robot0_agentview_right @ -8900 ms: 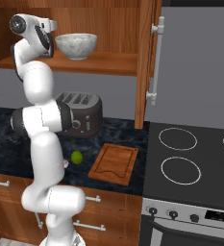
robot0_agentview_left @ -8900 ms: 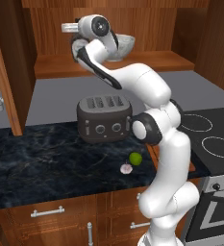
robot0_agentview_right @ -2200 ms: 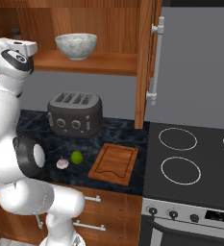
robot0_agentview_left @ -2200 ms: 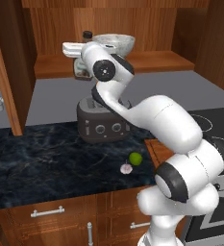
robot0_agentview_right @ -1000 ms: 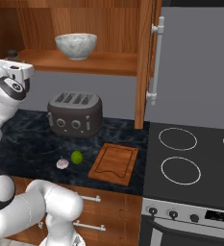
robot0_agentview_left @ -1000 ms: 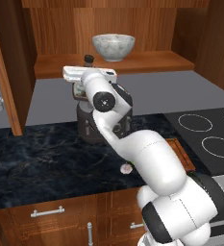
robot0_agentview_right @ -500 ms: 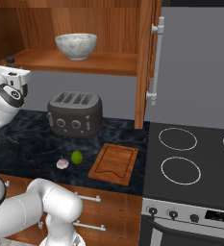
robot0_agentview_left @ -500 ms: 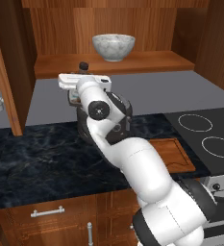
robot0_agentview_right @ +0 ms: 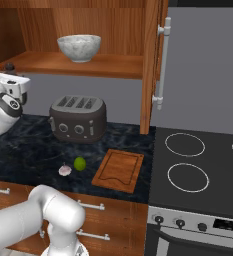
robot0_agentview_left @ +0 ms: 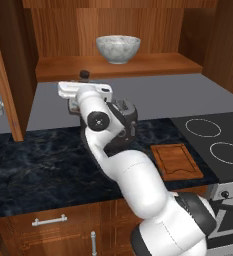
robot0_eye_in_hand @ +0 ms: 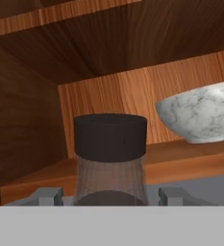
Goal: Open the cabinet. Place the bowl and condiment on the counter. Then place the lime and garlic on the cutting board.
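Gripper (robot0_eye_in_hand: 110, 194) lower, astride condiment (robot0_eye_in_hand: 110, 144).

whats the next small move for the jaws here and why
Probably keep the jaws closed on the condiment and carry it on down toward the counter. In the hand view the bottle's dark cap sits centred between the closed jaws, one fingertip showing on each side of its neck, already pinching. It is held in the air in front of the cabinet shelf, left of the bowl.
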You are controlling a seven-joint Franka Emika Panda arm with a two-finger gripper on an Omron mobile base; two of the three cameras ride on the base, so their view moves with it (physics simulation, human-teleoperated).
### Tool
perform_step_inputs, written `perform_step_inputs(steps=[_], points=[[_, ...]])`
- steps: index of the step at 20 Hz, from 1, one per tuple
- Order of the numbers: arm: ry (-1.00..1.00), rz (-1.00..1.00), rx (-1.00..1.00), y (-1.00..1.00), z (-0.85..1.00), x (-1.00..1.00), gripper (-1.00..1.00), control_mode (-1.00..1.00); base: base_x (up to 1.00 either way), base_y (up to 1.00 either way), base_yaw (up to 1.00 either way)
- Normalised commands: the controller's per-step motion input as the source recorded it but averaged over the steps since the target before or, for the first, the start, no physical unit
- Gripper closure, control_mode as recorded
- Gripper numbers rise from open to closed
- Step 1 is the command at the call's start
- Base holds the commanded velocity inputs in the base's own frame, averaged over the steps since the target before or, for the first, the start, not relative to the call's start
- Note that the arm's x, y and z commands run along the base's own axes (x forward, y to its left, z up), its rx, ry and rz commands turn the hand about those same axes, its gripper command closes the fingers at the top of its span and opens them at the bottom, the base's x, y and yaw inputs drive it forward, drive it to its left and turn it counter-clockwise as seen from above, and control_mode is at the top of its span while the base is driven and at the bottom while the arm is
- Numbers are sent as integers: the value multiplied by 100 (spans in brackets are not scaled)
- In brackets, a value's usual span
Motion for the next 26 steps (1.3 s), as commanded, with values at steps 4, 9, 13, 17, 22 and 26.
perform_step_inputs(steps=[4,9,13,17,22,26], points=[[0,0,2,10,-24,-1,100,-100,0,0,0],[0,0,0,15,-23,-11,100,-100,0,0,0],[0,0,0,11,-13,-24,100,-100,0,0,0],[0,0,0,10,-11,-23,100,-100,0,0,0],[0,0,0,2,-8,-8,100,-100,0,0,0],[0,0,0,5,-28,0,100,-100,0,0,0]])
